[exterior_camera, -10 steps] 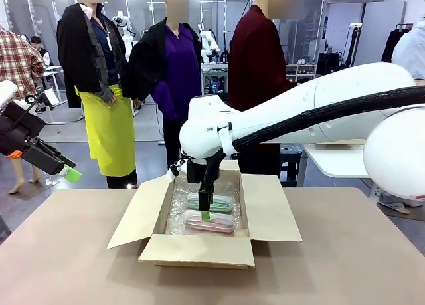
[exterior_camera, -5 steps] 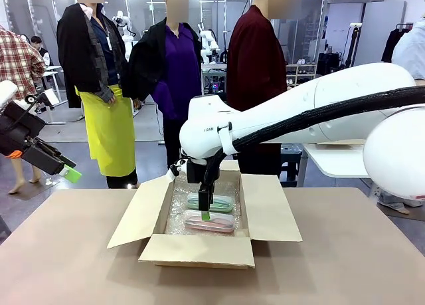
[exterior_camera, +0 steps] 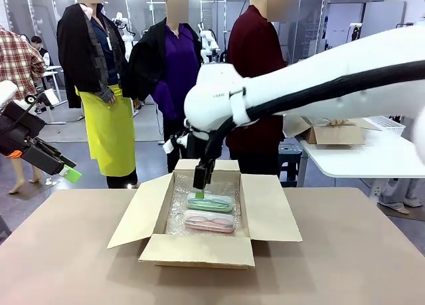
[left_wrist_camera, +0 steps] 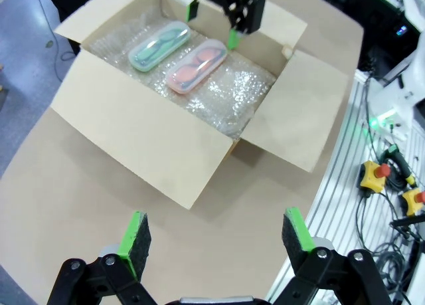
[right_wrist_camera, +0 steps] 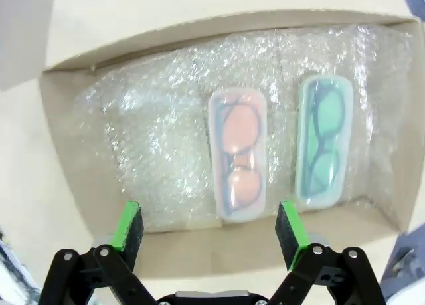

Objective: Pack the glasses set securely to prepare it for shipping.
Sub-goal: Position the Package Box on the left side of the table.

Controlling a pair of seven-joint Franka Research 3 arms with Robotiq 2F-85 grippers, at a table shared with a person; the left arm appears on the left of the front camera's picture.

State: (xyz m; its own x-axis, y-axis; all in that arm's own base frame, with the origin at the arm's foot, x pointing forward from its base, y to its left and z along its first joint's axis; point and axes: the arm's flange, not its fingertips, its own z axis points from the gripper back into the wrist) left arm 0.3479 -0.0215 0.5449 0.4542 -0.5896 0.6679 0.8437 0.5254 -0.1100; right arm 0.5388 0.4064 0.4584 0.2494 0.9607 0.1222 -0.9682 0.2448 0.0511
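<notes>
room: busy lab, people standing past the far edge.
table (exterior_camera: 66,265): flat, matte tan.
cardboard box (exterior_camera: 199,250): corrugated, flaps splayed open.
bubble wrap (right_wrist_camera: 166,139): crinkly clear liner on the box floor.
glasses set: mint green case (right_wrist_camera: 324,142) and pink case (right_wrist_camera: 238,155), rounded translucent oblongs, lying side by side on the liner, slightly apart.
right gripper (right_wrist_camera: 209,215): spread, empty, above the box.
left gripper (left_wrist_camera: 216,225): spread, empty, well aside.
progress: set loaded; probably left, top padding and closing the flaps.

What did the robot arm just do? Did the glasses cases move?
The right gripper lifted up from down by the pink case and now hangs higher over the cardboard box, open and empty. The pink case and the mint green case stayed side by side on the bubble wrap inside the box. The left gripper stayed open, off to the side.
</notes>
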